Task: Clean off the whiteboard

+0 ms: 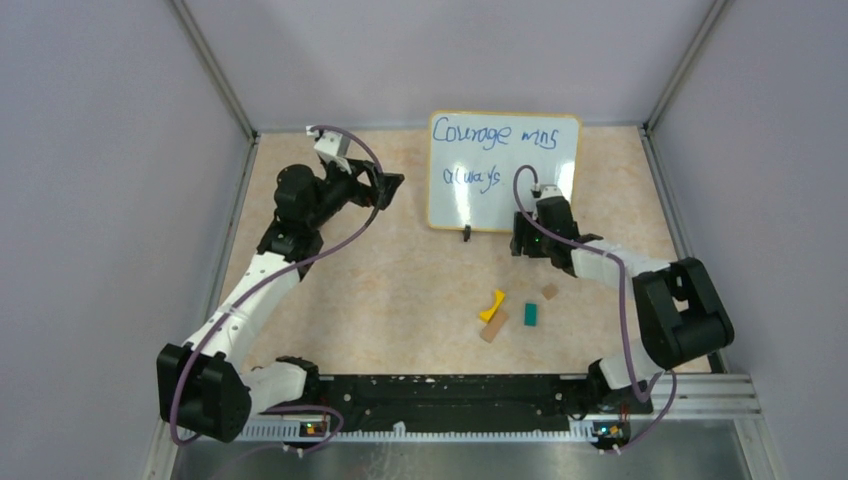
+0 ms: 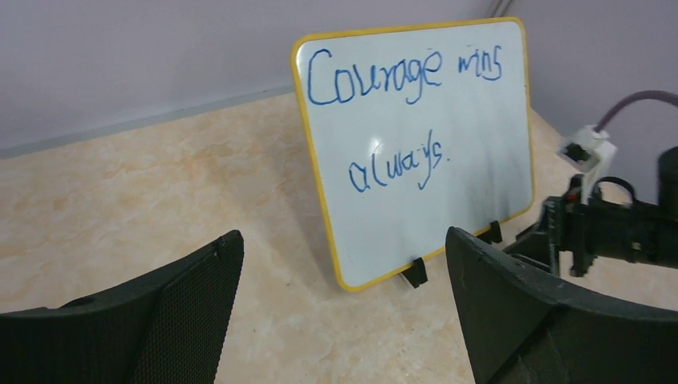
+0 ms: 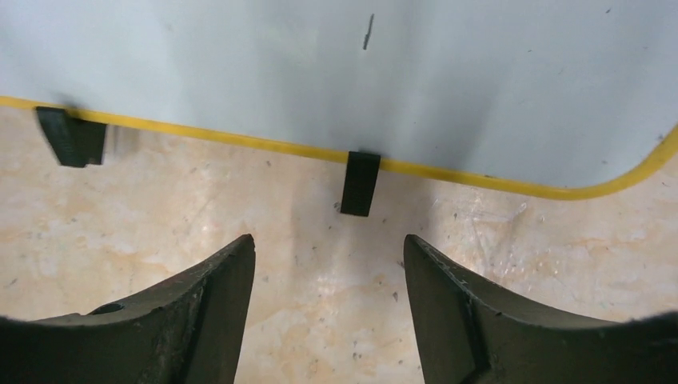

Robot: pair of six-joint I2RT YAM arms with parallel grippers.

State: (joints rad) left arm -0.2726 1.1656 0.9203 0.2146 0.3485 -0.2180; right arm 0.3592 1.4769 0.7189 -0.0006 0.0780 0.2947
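Observation:
The whiteboard (image 1: 505, 170) stands upright at the back of the table, white with a yellow frame and black clip feet. Blue handwriting crosses its upper half. My left gripper (image 1: 385, 185) hovers to the board's left, open wide and empty; in the left wrist view the whiteboard (image 2: 424, 152) stands beyond my left gripper (image 2: 344, 240). My right gripper (image 1: 525, 240) sits low at the board's lower right edge. In the right wrist view my right gripper (image 3: 328, 240) is open with only tabletop between its fingers, just short of a clip foot (image 3: 360, 184) under the whiteboard (image 3: 400, 80).
Near the table's middle front lie a yellow piece (image 1: 492, 305), a teal block (image 1: 531, 314) and two brown blocks (image 1: 494, 326) (image 1: 550, 292). Grey walls close the table on the left, back and right.

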